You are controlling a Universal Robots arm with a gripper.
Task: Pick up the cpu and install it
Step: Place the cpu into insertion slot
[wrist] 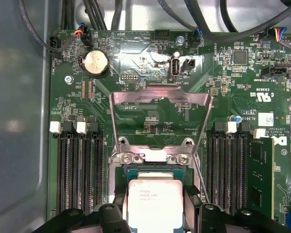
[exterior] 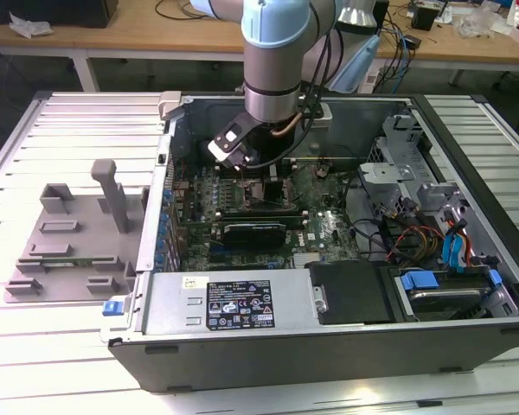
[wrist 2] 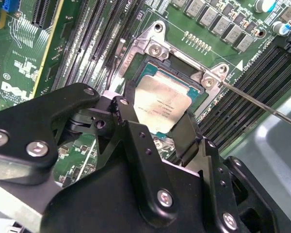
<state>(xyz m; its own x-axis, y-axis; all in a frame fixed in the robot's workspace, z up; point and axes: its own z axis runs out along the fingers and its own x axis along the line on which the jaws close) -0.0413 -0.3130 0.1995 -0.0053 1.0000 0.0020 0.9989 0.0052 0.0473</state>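
The cpu (wrist 2: 162,99) (wrist: 155,201) is a flat square chip with a silvery top. It lies in or just above the motherboard socket (wrist 2: 155,48), level with its frame. My gripper (wrist 2: 157,119) (wrist: 155,216) is half open around it, one black finger (wrist 2: 123,111) beside each opposite edge. The socket's metal load plate (wrist: 160,97) stands flipped open beyond the chip, and its thin lever (wrist 2: 262,104) sticks out to the side. In the exterior view the gripper (exterior: 261,173) reaches down into the open computer case (exterior: 242,303) over the board.
Memory slots (wrist: 77,170) flank the socket on both sides, with one module (wrist: 259,170) fitted. A coin battery (wrist: 96,63) and cables sit past the load plate. A grey fixture (exterior: 69,233) stands at the exterior view's left. Drive bays with blue tabs (exterior: 450,285) fill the case's right.
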